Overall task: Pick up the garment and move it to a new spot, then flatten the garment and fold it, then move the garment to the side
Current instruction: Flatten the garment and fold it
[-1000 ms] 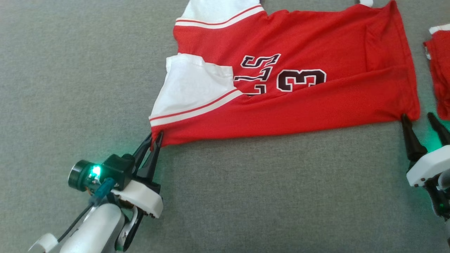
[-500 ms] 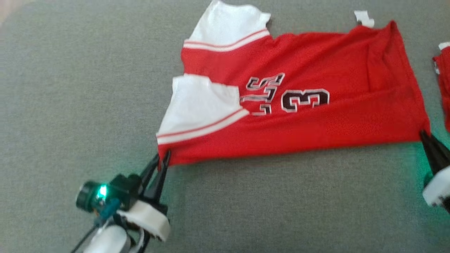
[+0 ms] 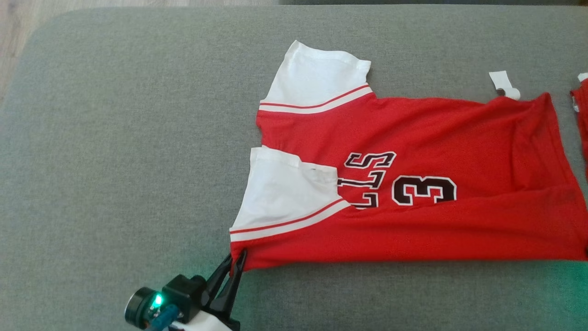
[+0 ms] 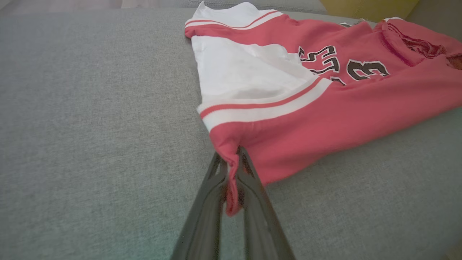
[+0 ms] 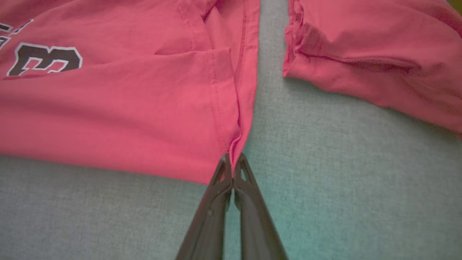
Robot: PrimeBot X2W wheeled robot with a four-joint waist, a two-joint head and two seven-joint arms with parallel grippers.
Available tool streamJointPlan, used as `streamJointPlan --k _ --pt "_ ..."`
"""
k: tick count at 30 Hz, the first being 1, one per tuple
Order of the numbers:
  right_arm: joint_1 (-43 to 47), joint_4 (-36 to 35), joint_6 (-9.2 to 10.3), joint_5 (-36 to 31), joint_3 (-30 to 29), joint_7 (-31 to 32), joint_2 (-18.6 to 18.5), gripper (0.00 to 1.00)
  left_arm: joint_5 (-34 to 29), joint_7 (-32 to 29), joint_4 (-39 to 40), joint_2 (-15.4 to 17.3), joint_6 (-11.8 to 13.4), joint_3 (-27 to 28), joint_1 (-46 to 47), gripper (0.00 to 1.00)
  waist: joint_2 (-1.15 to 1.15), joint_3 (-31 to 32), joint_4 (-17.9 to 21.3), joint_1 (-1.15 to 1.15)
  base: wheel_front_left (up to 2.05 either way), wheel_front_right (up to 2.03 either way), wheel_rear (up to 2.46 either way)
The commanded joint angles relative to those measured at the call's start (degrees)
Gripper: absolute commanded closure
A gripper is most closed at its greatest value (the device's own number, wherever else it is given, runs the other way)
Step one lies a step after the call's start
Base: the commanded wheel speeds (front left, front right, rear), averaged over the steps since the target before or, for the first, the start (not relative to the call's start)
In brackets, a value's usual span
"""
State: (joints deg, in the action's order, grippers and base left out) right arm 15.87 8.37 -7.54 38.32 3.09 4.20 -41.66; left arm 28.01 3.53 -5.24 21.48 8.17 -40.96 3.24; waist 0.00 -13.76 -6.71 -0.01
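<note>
1. Head view: a red jersey [image 3: 413, 138] with white sleeves is lying spread across a grey cushion [image 3: 115, 161], stretching away above and to the right of the left gripper [image 3: 235, 263].
2. Left wrist view: the left gripper's two dark fingers are pinching together on the jersey's near corner, just below the striped sleeve band, and a fold of red cloth is bunching between them.
3. Right wrist view: the right gripper [image 5: 232, 159] is clamping tight on the hem corner at its fingertips, where the side seam is ending.
4. Both grips are sitting at the two ends of one long edge, likely so that edge can be pulled straight and the jersey drawn toward the robot.
5. A second red garment [image 5: 361, 54] is lying just beyond and to the right of the right gripper, apart from the jersey, so the pull is probably calling for care not to snag it.
</note>
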Motion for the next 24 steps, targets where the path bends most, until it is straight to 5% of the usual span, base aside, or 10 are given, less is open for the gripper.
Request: streamJointPlan --k 1,3,4,5,13,21,24 --pt "1.5 -2.1 0.05 -1.2 -1.7 0.9 -1.4 1.00 0.4 0.0 1.6 1.5 0.6 1.7 0.9 1.00 0.00 -0.1 0.1 0.01 0.00 0.00 0.00" --pt "2.1 -2.7 0.05 -1.9 -2.5 1.4 -0.8 0.98 0.5 -0.2 1.6 1.6 0.6 1.7 1.0 1.00 0.00 -0.2 0.2 0.01 0.00 0.00 0.00" --pt "2.3 -3.1 0.05 -2.7 -3.5 1.7 0.1 0.26 0.5 -0.4 1.6 1.6 0.5 1.7 1.2 0.62 0.00 -0.3 0.3 0.01 0.00 0.00 0.00" --pt "2.3 -3.7 0.05 -3.4 -4.4 2.0 0.9 0.00 0.3 -0.6 1.6 1.8 0.4 1.6 1.7 0.00 0.00 -0.4 0.5 0.01 0.00 0.00 0.00" --pt "-3.2 -10.9 0.05 -8.8 -9.8 1.4 5.9 0.00 -1.9 -3.4 4.8 5.5 -2.3 4.4 13.8 0.00 0.00 -4.9 2.4 0.01 0.00 0.00 0.00" --pt "-11.1 -15.4 0.05 -12.4 -8.2 3.2 8.5 0.00 2.9 -15.9 -0.3 8.2 -13.4 7.9 41.1 0.00 0.00 -12.8 6.5 0.01 0.00 0.00 0.00" --pt "-14.3 -15.3 0.05 -12.9 -6.4 3.1 8.9 0.00 6.9 -23.3 -5.0 8.3 -15.2 5.7 50.3 0.00 0.00 -15.3 9.0 0.01 0.00 0.00 0.00"
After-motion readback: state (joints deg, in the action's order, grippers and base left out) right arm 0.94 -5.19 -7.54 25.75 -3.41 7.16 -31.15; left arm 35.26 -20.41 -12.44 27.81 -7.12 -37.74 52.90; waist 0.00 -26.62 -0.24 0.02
